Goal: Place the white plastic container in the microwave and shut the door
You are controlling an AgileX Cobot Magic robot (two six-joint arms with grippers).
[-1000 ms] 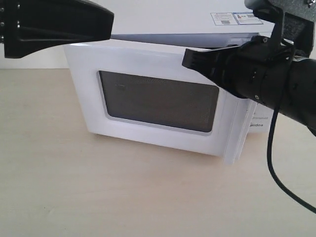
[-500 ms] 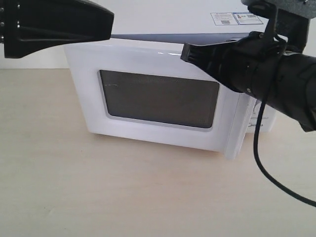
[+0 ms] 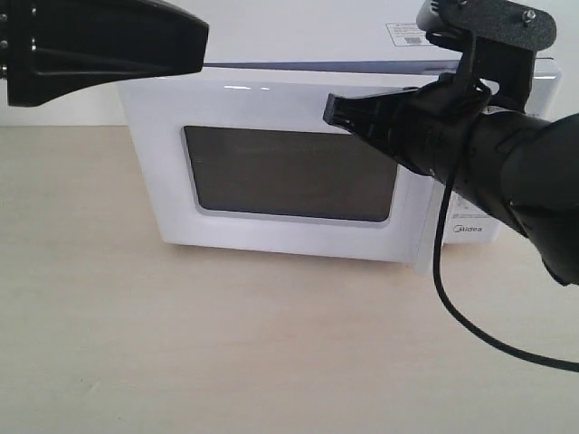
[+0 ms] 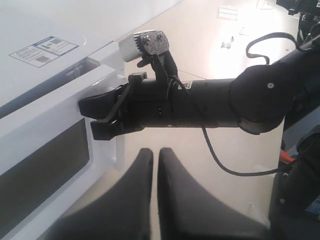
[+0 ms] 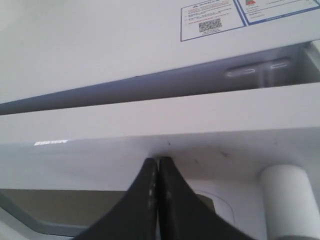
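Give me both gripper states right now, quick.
Left gripper: shut, holding nothing.
Right gripper: shut, empty, tips against the white side-hinged microwave door with dark window.

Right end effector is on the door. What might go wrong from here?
The right wrist view shows a gap between door and microwave; stopping now may leave it unlatched. The shut right end effector presses near the door's top edge and could slip over it.

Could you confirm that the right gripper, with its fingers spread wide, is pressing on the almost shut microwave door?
Not quite: the right gripper is shut, fingertips together, as the right wrist view shows. The rest holds: it presses on the door, which stands almost shut against the microwave.
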